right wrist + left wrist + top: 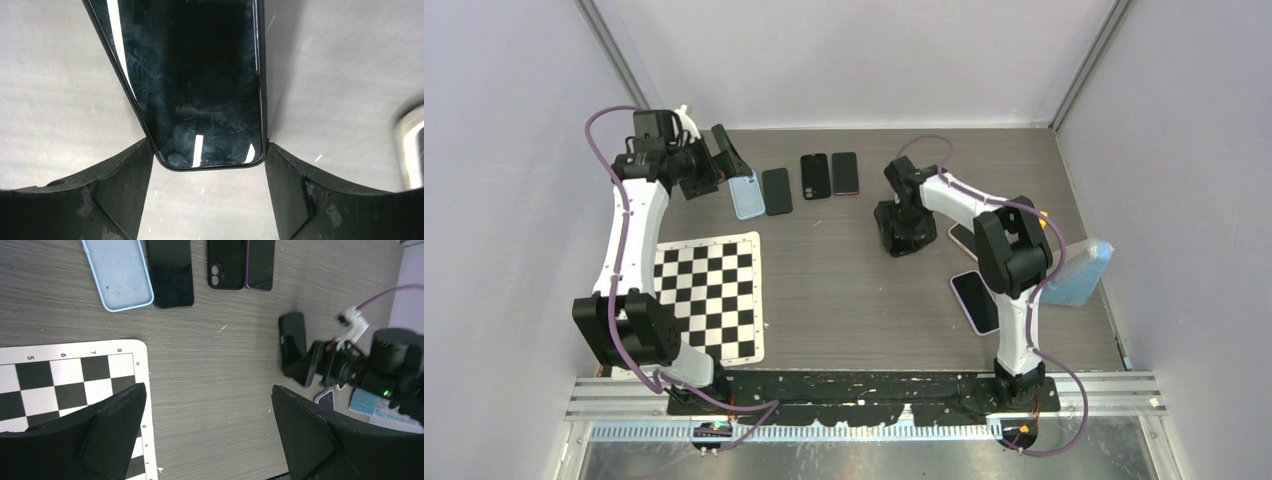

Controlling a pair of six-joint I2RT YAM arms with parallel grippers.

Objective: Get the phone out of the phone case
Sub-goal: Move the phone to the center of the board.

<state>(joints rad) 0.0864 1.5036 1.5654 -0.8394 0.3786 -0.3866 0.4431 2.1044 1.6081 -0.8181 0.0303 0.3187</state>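
Observation:
In the right wrist view a black phone (pixel 195 75) in a thin black phone case fills the space ahead, screen up. My right gripper (pixel 207 146) has one fingertip against each long edge at its near end. From above, that gripper (pixel 902 238) is down at the table's middle, hiding the phone. The left wrist view shows the same phone (pixel 292 340) sticking out from the right gripper (pixel 306 366). My left gripper (pixel 724 150) hangs open above the far left, with only bare table between its fingers (pixel 125 415).
Along the back lie a light-blue empty case (pixel 746 195), a black phone (pixel 776 190), a black case (pixel 815 176) and a purple-rimmed phone (pixel 845 173). A checkerboard (pixel 709 295) lies left. A lilac-cased phone (pixel 974 300), another phone (pixel 962 237) and a blue pack (pixel 1079 272) lie right.

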